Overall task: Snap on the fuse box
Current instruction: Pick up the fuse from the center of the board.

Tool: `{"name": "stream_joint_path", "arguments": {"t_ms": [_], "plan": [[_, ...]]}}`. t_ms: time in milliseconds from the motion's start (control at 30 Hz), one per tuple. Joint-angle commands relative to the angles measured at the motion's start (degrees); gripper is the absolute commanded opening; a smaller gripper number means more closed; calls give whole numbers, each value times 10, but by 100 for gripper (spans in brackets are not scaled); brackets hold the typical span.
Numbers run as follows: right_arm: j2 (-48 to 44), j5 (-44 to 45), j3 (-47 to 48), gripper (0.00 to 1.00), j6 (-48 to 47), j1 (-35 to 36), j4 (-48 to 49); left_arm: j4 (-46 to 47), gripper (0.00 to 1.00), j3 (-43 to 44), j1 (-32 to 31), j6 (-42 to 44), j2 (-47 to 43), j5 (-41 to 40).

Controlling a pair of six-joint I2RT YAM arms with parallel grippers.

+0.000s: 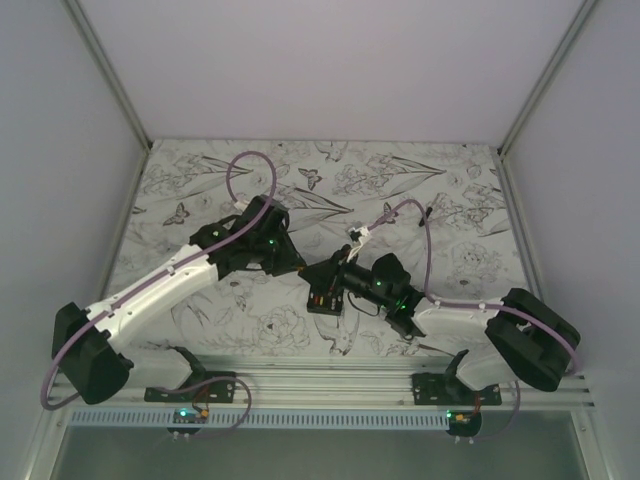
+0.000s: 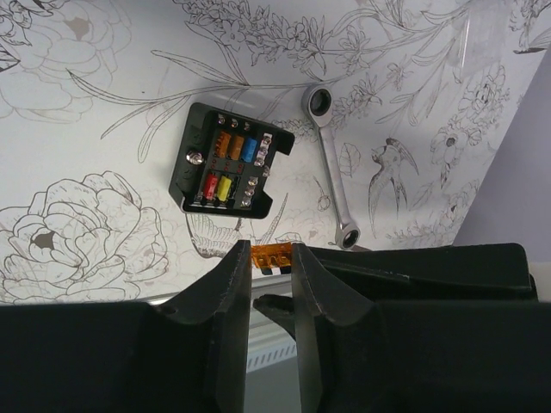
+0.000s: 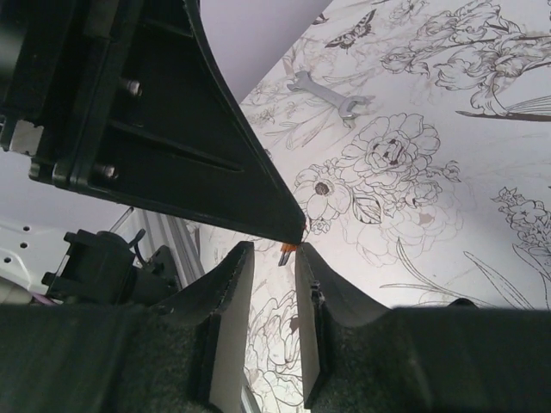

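Black fingers (image 2: 225,301) of the left gripper (image 2: 270,250) fill the bottom of the left wrist view, pointing up the picture. Its jaws stand at a narrow gap, and a small orange fuse (image 2: 271,255) spans that gap right at the tips, pinched between them. Just to the right of these jaws a long black part of the other arm reaches in and ends beside the fuse.

Beyond the left jaws and slightly to their left, well apart from the tips, the fuse box (image 2: 228,163) lies flat on the flower-printed table (image 2: 86,129). It is a small black square box, turned a little askew. Its inside faces up, showing rows of orange, blue, red and yellow fuses. Neither gripper touches it. A silver wrench (image 2: 331,168) lies just beside the box on its right, beyond the right-hand finger.

From the right wrist, the right gripper (image 3: 274,248) also has its jaws close together, with printed table visible through the gap. A bit of orange shows at their tips, under the point of the left gripper's dark finger; whether the right jaws grip it cannot be told.

From above, both arms reach inward and meet at mid-table, with the box directly below their joined tips.
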Motion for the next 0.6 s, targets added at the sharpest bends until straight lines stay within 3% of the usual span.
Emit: {"name": "stream_joint_path", "arguments": {"t_ms": [0,433,567], "plan": [[-2,27,10,29,-10,7,27,4,18,-15,-6,-9,-7,13],[-9,28,10,1,-27,10,19,15,20,-29,-14,-16,-41,17],[-22,21,14,0,-49,9,-4,17,27,-29,-14,2,-45,24]]}}
